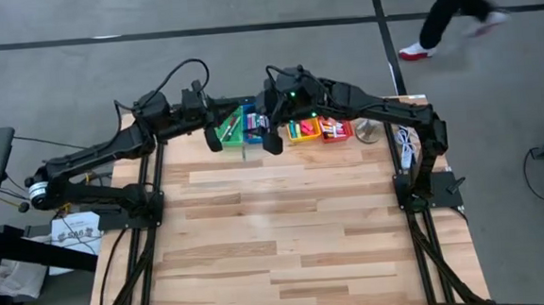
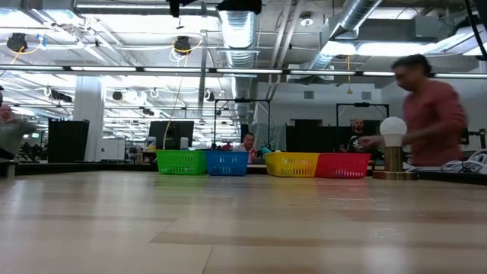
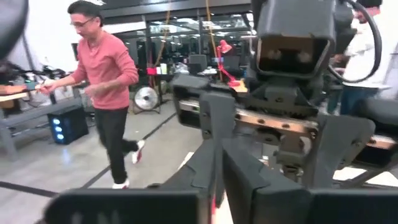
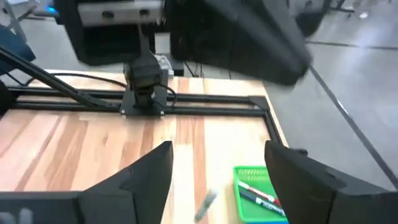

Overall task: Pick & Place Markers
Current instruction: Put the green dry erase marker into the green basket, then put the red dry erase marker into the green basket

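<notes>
Spread wide, the right gripper (image 4: pixel 217 180) is held above the green bin (image 4: pixel 260 191), where markers (image 4: pixel 256 190) are seen. Beside it, the left gripper (image 1: pixel 216 137) is nearly closed, with no green marker in it.

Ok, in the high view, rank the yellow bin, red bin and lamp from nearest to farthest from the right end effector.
1. Yellow bin, just beside the right end effector.
2. Red bin, one further right.
3. Lamp, farthest right.

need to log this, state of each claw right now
left claw: shut, pink sliver between the fingers, can't tell what.
right claw: open, holding nothing.
</notes>
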Tool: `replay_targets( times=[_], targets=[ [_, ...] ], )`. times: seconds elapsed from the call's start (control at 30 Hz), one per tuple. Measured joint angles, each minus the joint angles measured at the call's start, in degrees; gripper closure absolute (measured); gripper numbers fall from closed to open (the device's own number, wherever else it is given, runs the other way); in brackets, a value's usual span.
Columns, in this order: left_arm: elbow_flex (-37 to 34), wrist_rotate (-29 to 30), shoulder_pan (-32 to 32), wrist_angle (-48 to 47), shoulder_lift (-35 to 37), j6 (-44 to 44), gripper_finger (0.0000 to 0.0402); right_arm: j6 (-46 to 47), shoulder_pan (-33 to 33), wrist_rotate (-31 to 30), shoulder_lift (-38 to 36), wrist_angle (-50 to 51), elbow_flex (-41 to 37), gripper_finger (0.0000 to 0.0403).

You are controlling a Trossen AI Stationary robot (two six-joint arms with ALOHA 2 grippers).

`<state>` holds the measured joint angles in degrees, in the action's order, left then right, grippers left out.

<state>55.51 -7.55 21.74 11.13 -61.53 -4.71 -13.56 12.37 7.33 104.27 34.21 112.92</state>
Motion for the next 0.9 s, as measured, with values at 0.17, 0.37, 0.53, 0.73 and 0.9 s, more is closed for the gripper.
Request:
replay_targets(
  times=[0.17,0.37,0.53,0.73,0.9],
  targets=[
    [0.0,-1.7,5.0,-0.7,0.3,0.0,0.0396,0.1,1.1,0.0,0.0,4.7,0.0,0.0153],
    [0.0,-6.2,12.7,-3.3,0.3,-0.2,0.0396,3.4,2.2,0.0,0.0,9.9,0.0,0.0154],
    [0.0,-11.8,15.3,-7.6,0.5,0.9,0.0392,4.1,2.4,0.1,0.0,14.0,0.0,0.0154],
    [0.0,-12.2,14.8,-16.9,0.3,0.2,0.0390,4.1,2.4,0.0,0.0,19.3,0.0,0.0154],
    [0.0,-9.3,13.0,-25.3,-0.1,-0.7,0.0374,3.3,2.4,-1.3,0.0,23.5,0.0,0.0154]
  ],
)
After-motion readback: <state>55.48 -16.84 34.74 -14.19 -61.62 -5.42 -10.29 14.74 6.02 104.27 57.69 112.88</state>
